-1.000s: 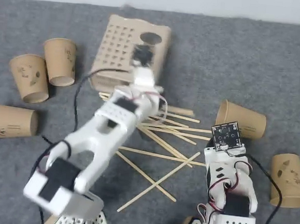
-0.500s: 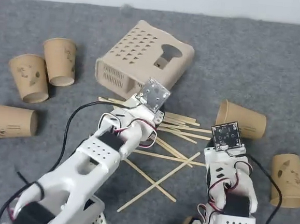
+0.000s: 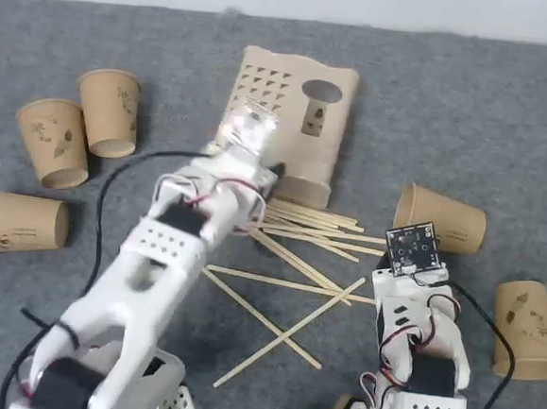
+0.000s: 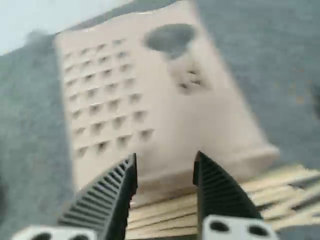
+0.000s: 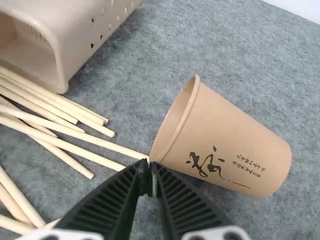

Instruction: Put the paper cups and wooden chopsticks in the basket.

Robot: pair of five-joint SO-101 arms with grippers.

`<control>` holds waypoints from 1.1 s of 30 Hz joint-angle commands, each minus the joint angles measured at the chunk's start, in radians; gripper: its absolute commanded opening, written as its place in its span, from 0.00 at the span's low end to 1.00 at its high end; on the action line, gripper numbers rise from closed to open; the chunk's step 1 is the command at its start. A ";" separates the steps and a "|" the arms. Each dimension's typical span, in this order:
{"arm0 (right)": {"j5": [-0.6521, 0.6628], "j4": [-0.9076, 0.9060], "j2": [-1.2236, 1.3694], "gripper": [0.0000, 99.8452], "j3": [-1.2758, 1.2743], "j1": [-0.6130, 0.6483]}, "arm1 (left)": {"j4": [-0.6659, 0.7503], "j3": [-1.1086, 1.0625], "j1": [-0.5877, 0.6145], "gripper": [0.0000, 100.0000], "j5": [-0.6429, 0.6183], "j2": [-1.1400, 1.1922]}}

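Observation:
The tan perforated basket (image 3: pixel 296 97) lies on its side at the back of the grey mat, its opening (image 5: pixel 20 45) facing the chopsticks. My left gripper (image 3: pixel 250 138) hovers at the basket's near left corner, open, with the basket wall (image 4: pixel 150 100) just beyond its fingertips (image 4: pixel 127 172). Several wooden chopsticks (image 3: pixel 297 263) lie scattered mid-mat, some against the basket's mouth (image 4: pixel 235 195). My right gripper (image 5: pixel 149 169) is shut and empty, its tips at the rim of a paper cup (image 5: pixel 225 145) lying on its side (image 3: pixel 440 218).
Two cups lie on their sides at the far left (image 3: pixel 107 111) (image 3: pixel 53 142). Another lies on its side at the left edge (image 3: pixel 16 222). One more lies at the right edge (image 3: pixel 527 329). The right arm's base (image 3: pixel 420 387) sits at the front.
The basket has turned and slid to the right. The left arm drew back from over it, then swung to its near left corner. The right arm has kept still.

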State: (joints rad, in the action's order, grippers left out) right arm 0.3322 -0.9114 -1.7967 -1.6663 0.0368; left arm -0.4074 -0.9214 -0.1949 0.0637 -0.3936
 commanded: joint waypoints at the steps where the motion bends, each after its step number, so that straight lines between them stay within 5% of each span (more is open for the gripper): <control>1: 0.015 0.007 -0.012 0.01 -0.015 -0.007 | -0.005 0.077 0.068 0.18 -0.061 0.055; 7: 0.015 0.007 -0.012 0.01 -0.015 -0.007 | -0.094 0.104 0.054 0.18 -0.209 0.077; 15: 0.015 0.007 -0.012 0.01 -0.015 -0.007 | -0.361 0.255 0.012 0.18 -0.594 0.034; 23: 0.015 0.007 -0.012 0.01 -0.015 -0.008 | -0.322 0.260 0.025 0.18 -0.749 0.178; 33: 0.015 -0.019 -0.016 0.01 -0.014 -0.005 | -0.015 0.262 0.161 0.18 -0.756 0.315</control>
State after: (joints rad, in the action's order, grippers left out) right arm 0.3322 -0.9237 -1.7967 -1.6663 0.0368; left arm -0.5224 -0.6851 -0.0644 -0.6805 -0.0959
